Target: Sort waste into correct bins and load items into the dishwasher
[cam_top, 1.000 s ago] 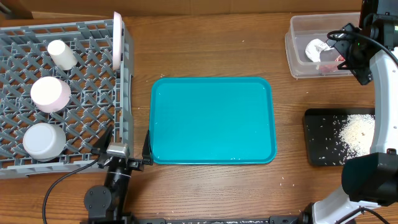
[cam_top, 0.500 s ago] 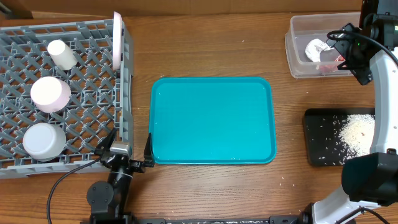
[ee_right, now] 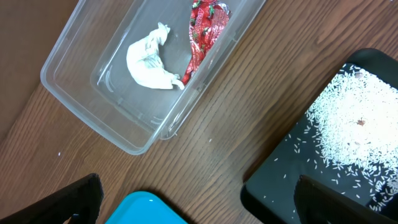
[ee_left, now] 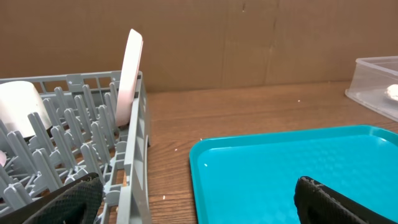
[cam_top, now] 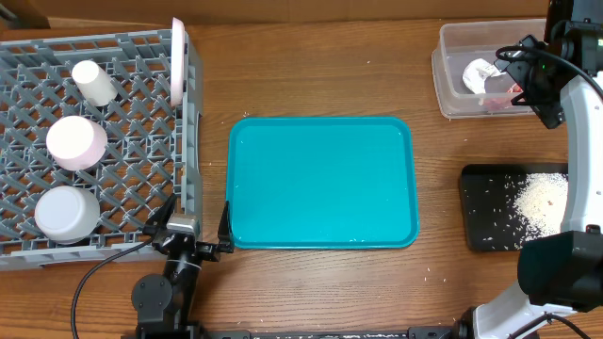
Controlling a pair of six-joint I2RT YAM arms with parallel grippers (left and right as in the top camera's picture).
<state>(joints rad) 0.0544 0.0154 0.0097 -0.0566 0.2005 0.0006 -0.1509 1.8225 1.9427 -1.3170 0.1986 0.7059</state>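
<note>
grippers: left gripper (cam_top: 192, 224) and right gripper (ee_right: 205, 204) both released, empty | item: large flat white plate (cam_top: 177, 58) upright on edge against the right wall of the grey lattice plastic dish rack (cam_top: 193, 141) | handling: likely stiff, slick, breakable; best pinched at its top rim

Nothing here can be read: no words, brands or numbers. The print on the red wrapper (ee_right: 205, 25) is too blurred.

Rack (cam_top: 122, 151) L w/ cup (cam_top: 93, 82), bowls (cam_top: 76, 141), plate (cam_top: 177, 61); serving tray (cam_top: 322, 181) ctr; tub (cam_top: 454, 58) far R; flat bin (cam_top: 482, 209) near R.
</note>
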